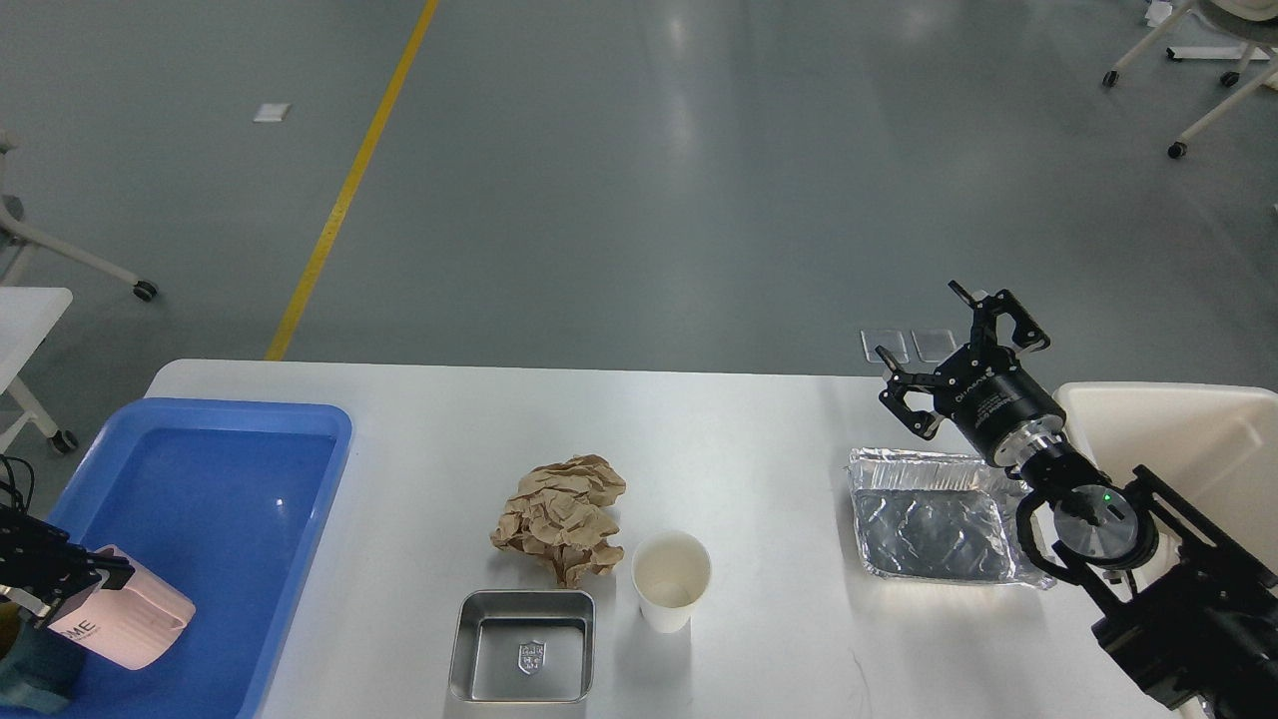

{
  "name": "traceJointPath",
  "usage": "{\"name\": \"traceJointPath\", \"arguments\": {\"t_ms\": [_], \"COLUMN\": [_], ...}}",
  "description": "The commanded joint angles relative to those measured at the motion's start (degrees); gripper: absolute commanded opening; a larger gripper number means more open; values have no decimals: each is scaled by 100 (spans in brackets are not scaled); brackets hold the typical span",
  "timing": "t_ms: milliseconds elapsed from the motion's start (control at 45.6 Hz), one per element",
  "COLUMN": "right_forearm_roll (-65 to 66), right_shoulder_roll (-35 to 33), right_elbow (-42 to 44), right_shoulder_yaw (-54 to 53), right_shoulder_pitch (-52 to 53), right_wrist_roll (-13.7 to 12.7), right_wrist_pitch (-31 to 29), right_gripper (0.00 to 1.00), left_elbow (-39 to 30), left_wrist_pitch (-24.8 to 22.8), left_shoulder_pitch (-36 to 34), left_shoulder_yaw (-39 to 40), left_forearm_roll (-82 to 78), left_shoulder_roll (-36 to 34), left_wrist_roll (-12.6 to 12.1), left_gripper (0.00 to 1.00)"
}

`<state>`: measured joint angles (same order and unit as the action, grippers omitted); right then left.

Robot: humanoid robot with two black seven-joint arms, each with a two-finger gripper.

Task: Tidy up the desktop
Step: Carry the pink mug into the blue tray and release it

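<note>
The white desktop (699, 419) carries a crumpled brown paper ball (561, 517), a white paper cup (671, 579), a square steel tray (523, 646) and a foil tray (934, 529). At the far left my left gripper (85, 577) is shut on the rim of a pink mug (120, 621), held tipped over low in the near left corner of the blue plastic tray (200, 469), beside a teal mug (35, 667). My right gripper (949, 345) hangs open above the desktop's far right, just beyond the foil tray, with nothing between its fingers.
A beige bin (1188, 439) stands off the desktop's right end, behind my right arm. Grey floor with a yellow line lies beyond the far edge. A second white table's corner (25, 320) and chair legs on castors show at the left.
</note>
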<state>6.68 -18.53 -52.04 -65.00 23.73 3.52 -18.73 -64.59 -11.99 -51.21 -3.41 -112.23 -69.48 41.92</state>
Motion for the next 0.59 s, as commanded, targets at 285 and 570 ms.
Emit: {"name": "traceJointPath", "arguments": {"t_ms": [285, 570], "right_forearm_roll": [0, 9], "right_shoulder_roll": [7, 7], "right_elbow": [1, 1], "right_shoulder_yaw": [5, 22], "right_shoulder_pitch": [0, -9], "right_wrist_roll": [0, 0], "right_wrist_pitch": [1, 1], "right_gripper": [100, 100], "left_elbow": [34, -53], "left_wrist_pitch": [65, 144], "left_shoulder_pitch": [15, 129], "left_shoulder_yaw": [33, 138], "left_forearm_roll": [69, 1570], "left_shoulder_roll": [163, 163], "left_wrist_roll": [-9, -149], "left_gripper": [19, 77]}}
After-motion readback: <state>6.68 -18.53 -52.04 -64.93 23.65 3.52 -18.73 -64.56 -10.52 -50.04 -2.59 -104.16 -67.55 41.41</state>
